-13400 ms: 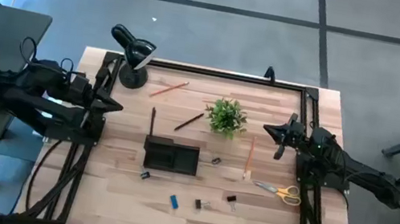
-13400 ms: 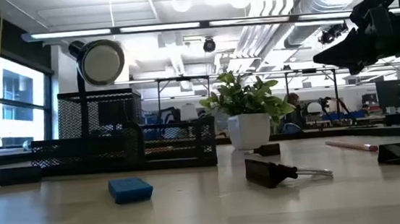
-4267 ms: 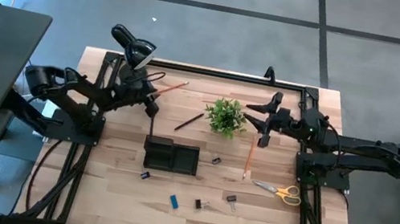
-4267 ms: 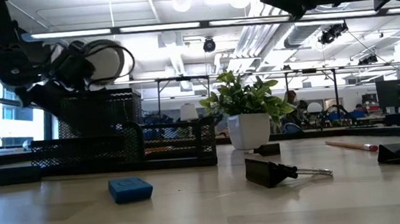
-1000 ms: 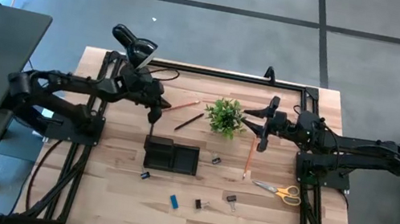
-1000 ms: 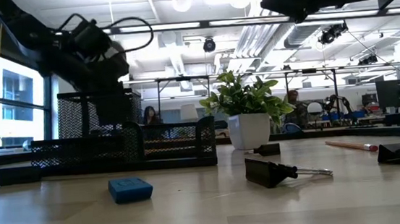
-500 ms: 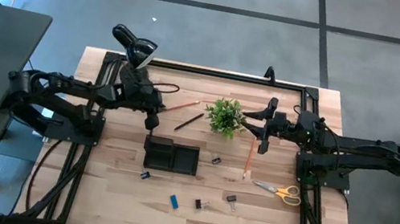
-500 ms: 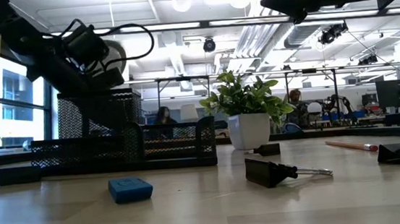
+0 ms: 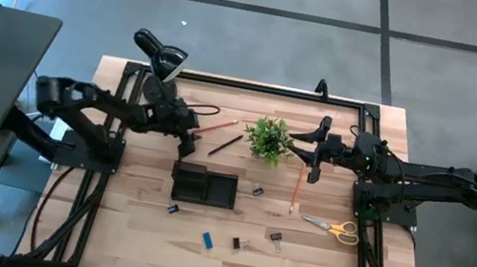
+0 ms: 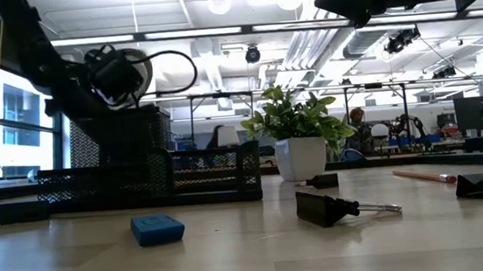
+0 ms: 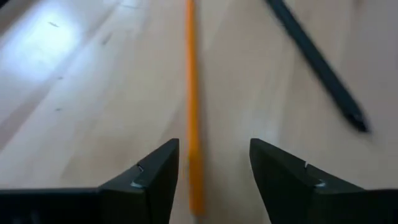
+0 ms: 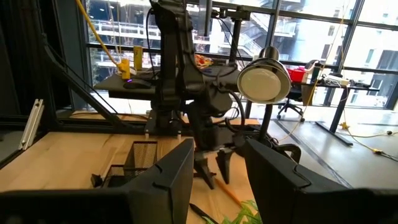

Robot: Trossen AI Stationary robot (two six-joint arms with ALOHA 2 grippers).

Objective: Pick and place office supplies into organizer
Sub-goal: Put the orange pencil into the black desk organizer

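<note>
Having just come down toward the table, your left gripper [image 11: 213,180] now straddles the orange pencil [image 11: 192,106], fingers spread.

Left arm reaches in from the table's left side, elbow raised, forearm angled toward the table's rear centre. Left gripper [image 9: 186,144] is carried low, tilted down at the tabletop; in the left wrist view [image 11: 213,180] its two dark fingers [image 11: 149,183] stand apart with a clear gap and nothing clamped between them.

Right arm extends from the right side, stretched nearly level and held high above the surface. Right gripper [image 9: 315,153] points toward the left arm; in its own wrist view [image 12: 216,180] the fingers [image 12: 168,180] are parted and bare, with the left gripper [image 12: 211,163] visible farther off, directly ahead.
</note>
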